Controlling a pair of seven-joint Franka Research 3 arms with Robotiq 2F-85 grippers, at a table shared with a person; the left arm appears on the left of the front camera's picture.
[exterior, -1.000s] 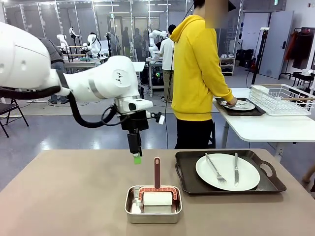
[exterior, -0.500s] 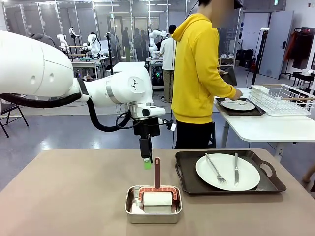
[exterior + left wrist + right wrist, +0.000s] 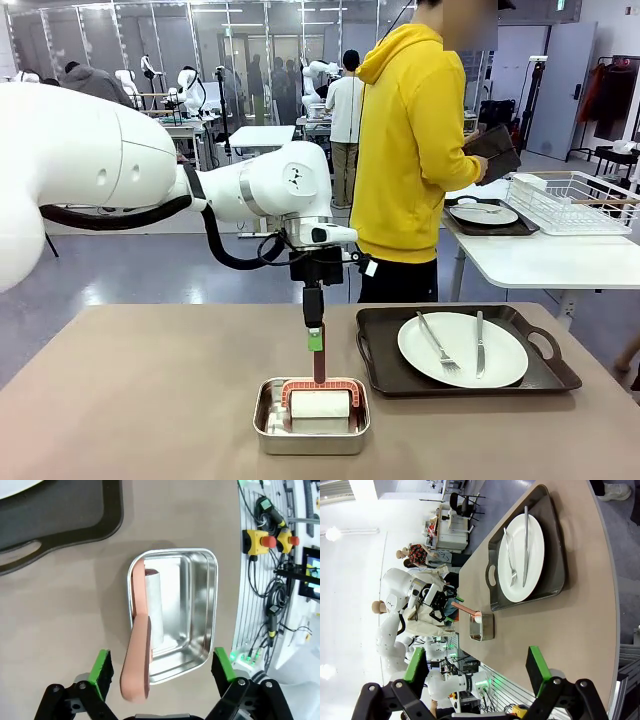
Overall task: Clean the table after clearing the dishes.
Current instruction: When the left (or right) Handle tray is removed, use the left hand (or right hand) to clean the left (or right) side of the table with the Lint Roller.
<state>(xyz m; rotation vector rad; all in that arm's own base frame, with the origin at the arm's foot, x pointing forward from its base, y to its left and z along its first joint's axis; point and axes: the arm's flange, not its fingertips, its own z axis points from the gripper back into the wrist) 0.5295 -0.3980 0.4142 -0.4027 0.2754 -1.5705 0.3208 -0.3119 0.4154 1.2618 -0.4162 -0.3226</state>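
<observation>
On the brownish table (image 3: 150,400) a white plate (image 3: 463,348) with fork and knife lies on a dark tray (image 3: 545,375). A second plate (image 3: 484,213) sits on a tray on the white table behind. My left gripper (image 3: 315,340) hangs open just above the red-brown handle (image 3: 319,365) of a roller standing in a steel pan (image 3: 312,432). In the left wrist view the handle (image 3: 137,655) lies between the green pads (image 3: 102,672), nearer one side, untouched. My right gripper (image 3: 476,664) is open and holds nothing, high above the table (image 3: 570,630) and the plate (image 3: 525,550).
A person in a yellow hoodie (image 3: 405,150) stands at the far side by the white table (image 3: 540,260), holding a dark flat thing (image 3: 492,152). A wire rack (image 3: 575,200) stands on that table. The tray's corner (image 3: 60,520) lies close to the pan (image 3: 200,605).
My left arm has swung right and down, from above the left part of the pan to right over the roller handle. The person has lifted a dark thing off the white table.
</observation>
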